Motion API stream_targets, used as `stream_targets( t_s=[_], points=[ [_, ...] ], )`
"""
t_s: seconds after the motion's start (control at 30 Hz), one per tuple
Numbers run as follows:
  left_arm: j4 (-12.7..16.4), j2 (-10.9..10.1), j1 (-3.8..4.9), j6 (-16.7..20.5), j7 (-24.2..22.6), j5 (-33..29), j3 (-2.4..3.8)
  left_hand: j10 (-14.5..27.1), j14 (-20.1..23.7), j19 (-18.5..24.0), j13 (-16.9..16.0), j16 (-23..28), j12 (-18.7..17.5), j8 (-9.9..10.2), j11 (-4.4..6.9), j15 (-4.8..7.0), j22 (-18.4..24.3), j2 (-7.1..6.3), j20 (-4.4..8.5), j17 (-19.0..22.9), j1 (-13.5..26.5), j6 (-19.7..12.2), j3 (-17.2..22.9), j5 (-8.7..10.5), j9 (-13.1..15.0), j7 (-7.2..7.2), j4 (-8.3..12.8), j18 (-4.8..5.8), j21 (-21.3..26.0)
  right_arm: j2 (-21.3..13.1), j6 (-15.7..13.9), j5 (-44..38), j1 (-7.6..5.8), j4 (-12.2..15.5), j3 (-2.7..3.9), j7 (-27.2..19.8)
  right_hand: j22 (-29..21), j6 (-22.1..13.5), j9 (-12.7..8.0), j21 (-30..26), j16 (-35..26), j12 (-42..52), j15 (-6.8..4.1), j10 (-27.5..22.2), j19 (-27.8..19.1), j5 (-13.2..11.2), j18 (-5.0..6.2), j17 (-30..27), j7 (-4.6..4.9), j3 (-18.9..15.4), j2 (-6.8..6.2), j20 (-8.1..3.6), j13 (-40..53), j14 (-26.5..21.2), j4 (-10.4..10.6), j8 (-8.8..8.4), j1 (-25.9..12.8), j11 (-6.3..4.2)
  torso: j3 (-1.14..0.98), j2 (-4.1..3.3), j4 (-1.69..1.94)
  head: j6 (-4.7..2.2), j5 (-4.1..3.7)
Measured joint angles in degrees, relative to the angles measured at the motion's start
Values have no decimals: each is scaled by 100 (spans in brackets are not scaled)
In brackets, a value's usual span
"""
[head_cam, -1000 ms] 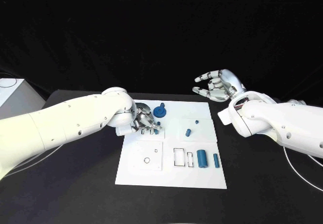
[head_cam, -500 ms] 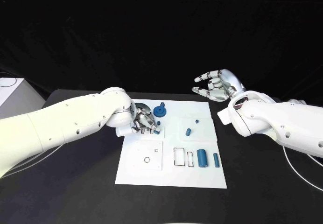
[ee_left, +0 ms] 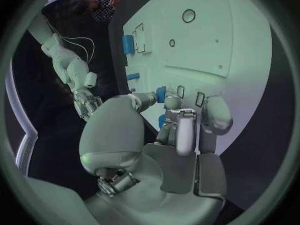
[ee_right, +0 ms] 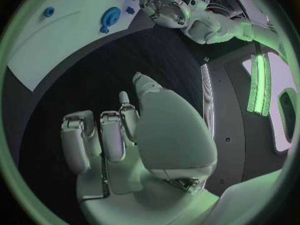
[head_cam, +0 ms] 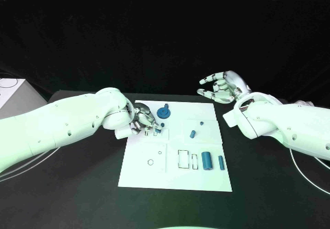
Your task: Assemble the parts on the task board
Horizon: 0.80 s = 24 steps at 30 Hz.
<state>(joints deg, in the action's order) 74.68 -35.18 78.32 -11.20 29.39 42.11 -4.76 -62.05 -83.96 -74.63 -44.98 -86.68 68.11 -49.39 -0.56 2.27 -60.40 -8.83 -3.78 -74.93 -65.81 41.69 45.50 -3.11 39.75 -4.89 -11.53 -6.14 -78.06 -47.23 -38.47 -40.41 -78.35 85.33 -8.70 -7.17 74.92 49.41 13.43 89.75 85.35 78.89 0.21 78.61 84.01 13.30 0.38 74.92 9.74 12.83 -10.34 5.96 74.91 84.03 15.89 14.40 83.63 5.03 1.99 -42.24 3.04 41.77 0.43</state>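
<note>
On the task board (head_cam: 175, 177), blue parts (head_cam: 206, 161) lie nearest: small, stiff, light, best taken across their sides. Further off, a small blue peg (head_cam: 160, 126) is pinched by the left hand (head_cam: 146, 120) fingers. Beyond the bench, the right hand (head_cam: 221, 87) is curled, empty.

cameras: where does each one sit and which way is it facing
Head view: on the robot's head, looking down at the task board, both arms entering.
Left wrist view: behind the left hand, facing the board.
Right wrist view: behind the right hand, facing the table beyond the board.
Shared: the blue gear.
</note>
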Motion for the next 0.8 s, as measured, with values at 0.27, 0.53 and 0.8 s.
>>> stream_targets(
  t_s=[0.27, 0.53, 0.8],
  points=[
    [185, -142, 2, 148, 0, 70, 5, -211, 1, -30, -176, -53, 129, -50, 16, 40, -22, -140, 29, 0, 185, 46, 0, -737, 1, -3, 1, 0, -26, -37, 12, 0, 1, -5, -1, 8, -1, 0, -5, 0, 0, -22, 0, 0, 0, 0, 0, 0, 0, 0, 0, 0, 0, 0, 0, 0, 0, 0, 1, 2, 4, 22, 29],
    [364, -184, -16, 386, -1, 646, -54, -401, 2, -139, -314, -113, 179, -50, 86, 81, -234, -208, 93, 0, 253, 147, -26, -1160, 7, 1, 27, -1, -107, -68, 14, 4, 3, -5, -1, 9, -1, 0, -5, 0, 0, -22, 0, 0, 0, 0, 0, -1, 0, 0, 0, 0, 0, 0, 0, 0, 0, 0, 2, 3, 1, 52, 62],
    [431, -164, -54, 609, 3, 1053, -76, -444, 2, -187, -358, -134, 201, -50, 88, 81, -308, -238, 100, 0, 283, 155, 3, -1237, 10, 9, 87, 0, -155, -74, 14, 5, 3, -3, -2, 9, -2, 0, -5, 0, 0, -22, 0, 0, 0, 0, 0, -1, 0, 0, 0, 0, 0, 0, 0, 0, 0, 0, 3, 3, -7, 71, 81]
  ],
)
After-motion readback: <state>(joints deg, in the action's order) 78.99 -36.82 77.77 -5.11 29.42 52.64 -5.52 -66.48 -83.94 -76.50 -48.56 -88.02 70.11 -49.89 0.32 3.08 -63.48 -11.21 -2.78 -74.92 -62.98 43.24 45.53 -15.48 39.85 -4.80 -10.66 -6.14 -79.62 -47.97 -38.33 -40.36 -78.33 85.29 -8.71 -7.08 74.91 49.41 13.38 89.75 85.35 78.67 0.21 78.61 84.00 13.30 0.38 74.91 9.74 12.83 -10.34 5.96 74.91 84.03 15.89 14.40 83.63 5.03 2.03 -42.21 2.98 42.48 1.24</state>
